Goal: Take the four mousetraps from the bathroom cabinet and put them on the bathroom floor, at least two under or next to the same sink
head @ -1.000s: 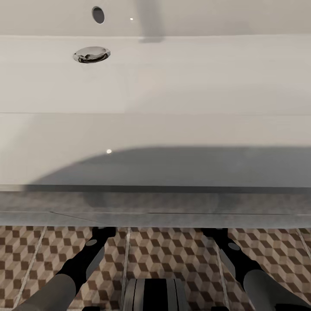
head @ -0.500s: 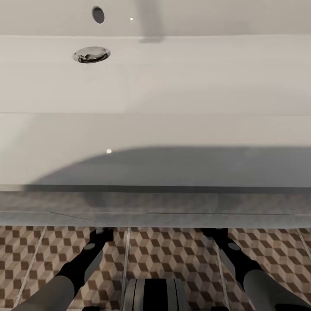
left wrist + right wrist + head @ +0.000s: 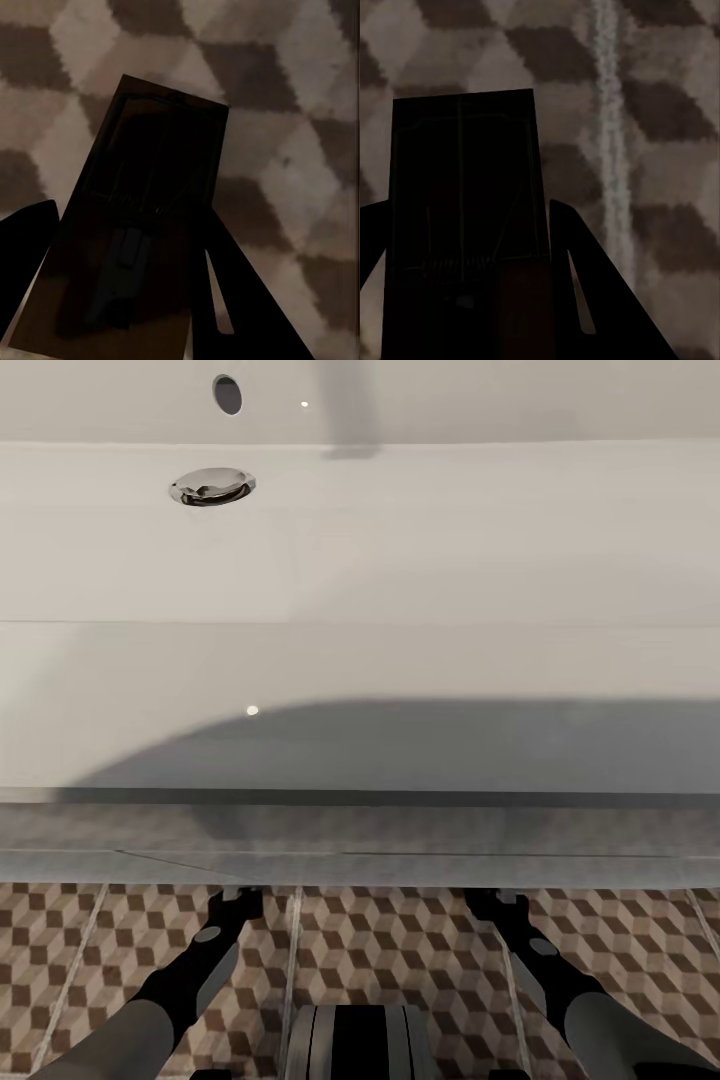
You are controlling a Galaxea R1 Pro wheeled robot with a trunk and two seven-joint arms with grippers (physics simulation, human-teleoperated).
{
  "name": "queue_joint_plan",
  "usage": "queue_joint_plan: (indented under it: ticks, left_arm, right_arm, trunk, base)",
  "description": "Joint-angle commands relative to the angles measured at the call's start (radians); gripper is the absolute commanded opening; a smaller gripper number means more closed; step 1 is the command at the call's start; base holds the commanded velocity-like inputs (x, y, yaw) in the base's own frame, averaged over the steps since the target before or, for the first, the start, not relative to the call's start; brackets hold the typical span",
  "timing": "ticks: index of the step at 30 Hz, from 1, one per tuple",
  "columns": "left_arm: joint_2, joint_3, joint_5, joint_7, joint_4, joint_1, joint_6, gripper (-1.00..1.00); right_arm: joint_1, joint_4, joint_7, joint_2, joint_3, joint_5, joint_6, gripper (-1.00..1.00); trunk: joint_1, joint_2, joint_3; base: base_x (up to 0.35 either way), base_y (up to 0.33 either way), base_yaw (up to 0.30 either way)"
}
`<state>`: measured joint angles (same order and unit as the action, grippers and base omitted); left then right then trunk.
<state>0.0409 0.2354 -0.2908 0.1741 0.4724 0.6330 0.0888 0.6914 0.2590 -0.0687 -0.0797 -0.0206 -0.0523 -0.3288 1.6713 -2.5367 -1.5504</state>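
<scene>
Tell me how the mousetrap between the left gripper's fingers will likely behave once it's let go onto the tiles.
The mousetrap looks like a thin flat board, so it should probably lie flat on the bathroom floor rather than roll or tip. It seems stiff, keeping straight edges between the left gripper fingers. Its wire parts look delicate, so a rough drop might jar them.

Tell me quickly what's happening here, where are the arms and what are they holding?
The robot is parked right against the bathroom sink, both arms reaching down beneath its front edge toward the bathroom floor. In the left wrist view, the left gripper has a mousetrap between its fingers, just above the cube-pattern tiles. In the right wrist view, the right gripper likewise has a second mousetrap between its fingers, beside a grout line. Whether either trap already touches the floor cannot be told.
</scene>
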Motion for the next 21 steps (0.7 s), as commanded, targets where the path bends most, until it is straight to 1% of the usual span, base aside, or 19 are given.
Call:
queue_joint_plan:
  ticks: [1, 21]
  left_arm:
    - [0.001, 0.008, -0.009, 0.007, 0.001, 0.001, 0.003, -1.0]
    - [-0.005, 0.008, -0.011, 0.007, 0.01, 0.009, 0.0, -1.0]
  right_arm:
    - [0.0, -0.002, -0.01, 0.0, -0.002, -0.009, -0.004, -1.0]
    - [0.0, -0.004, -0.01, -0.001, -0.002, -0.008, -0.007, -1.0]
  trunk:
    - [0.0, 0.0, -0.001]
    - [0.0, 0.0, -0.001]
  base:
    - [0.0, 0.0, 0.0]
    - [0.0, 0.0, 0.0]
